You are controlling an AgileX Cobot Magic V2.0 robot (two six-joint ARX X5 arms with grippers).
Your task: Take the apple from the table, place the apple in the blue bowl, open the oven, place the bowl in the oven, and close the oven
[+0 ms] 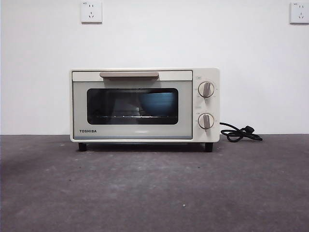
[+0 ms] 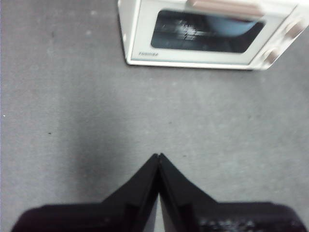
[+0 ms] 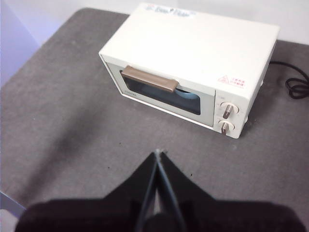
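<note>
The cream-white TOSHIBA oven (image 1: 145, 104) stands at the back of the table (image 1: 154, 188) with its door closed. Through the dark glass I see the blue bowl (image 1: 158, 104) resting on the rack inside; the bowl (image 2: 231, 26) also shows in the left wrist view and as a blue strip (image 3: 186, 95) in the right wrist view. The apple is hidden from every view. My left gripper (image 2: 159, 156) hovers shut above bare table, well in front of the oven (image 2: 207, 34). My right gripper (image 3: 158, 153) is shut too, high above the table before the oven (image 3: 193, 63).
A black power cord (image 1: 239, 133) lies coiled to the right of the oven, cord (image 3: 297, 87) also seen from the right wrist. Two wall sockets (image 1: 91, 11) sit high on the white wall behind.
</note>
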